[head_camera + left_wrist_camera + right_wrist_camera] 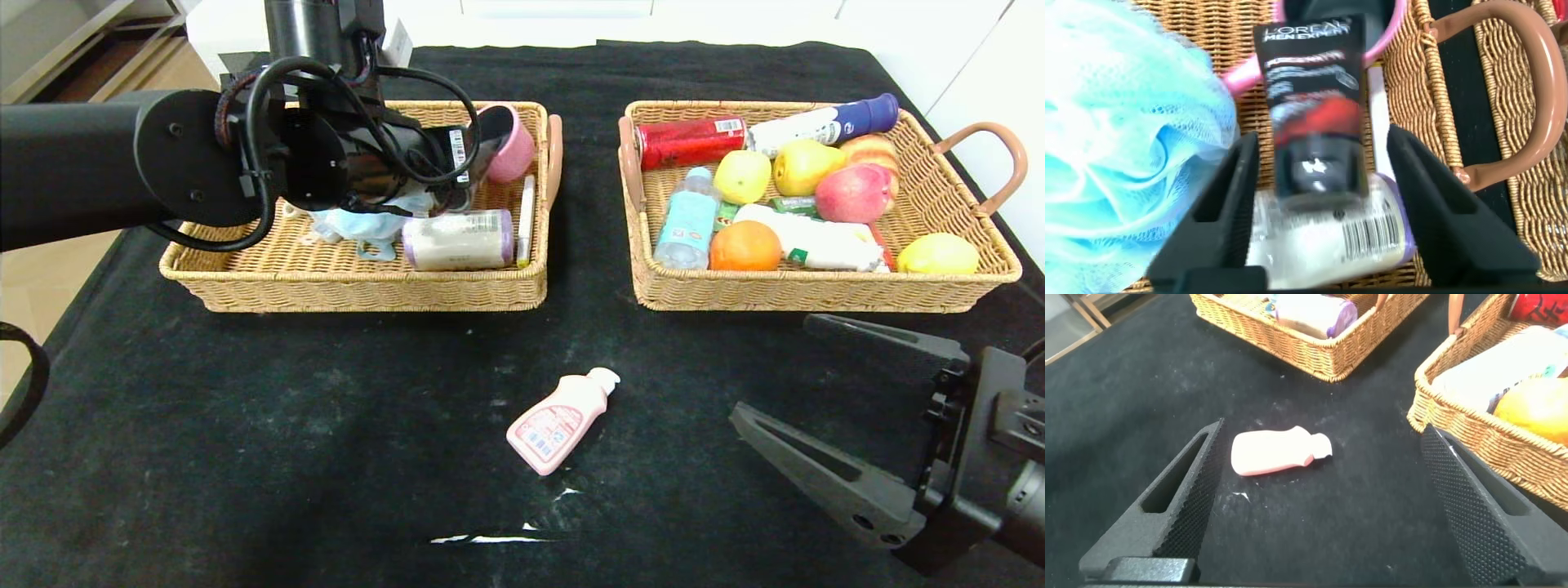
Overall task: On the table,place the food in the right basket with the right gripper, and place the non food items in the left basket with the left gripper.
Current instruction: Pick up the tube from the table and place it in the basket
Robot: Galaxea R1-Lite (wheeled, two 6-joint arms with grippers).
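Now dropping the black L'Oreal tube (1315,106) into left basket (359,290); left gripper (1319,204) fingers parted, tube slipping free. Right gripper (804,408) wide, idle. Next: pink bottle (562,420), non-food, left's job.

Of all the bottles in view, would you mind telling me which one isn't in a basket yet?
The pink bottle, lying on its side on the black table; every other bottle already rests inside a wicker basket.

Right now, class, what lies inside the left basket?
Left basket: a blue mesh sponge, a pink cup, a white-and-purple roll and a black tube between the left claw's fingers. A slim white stick lies there too.
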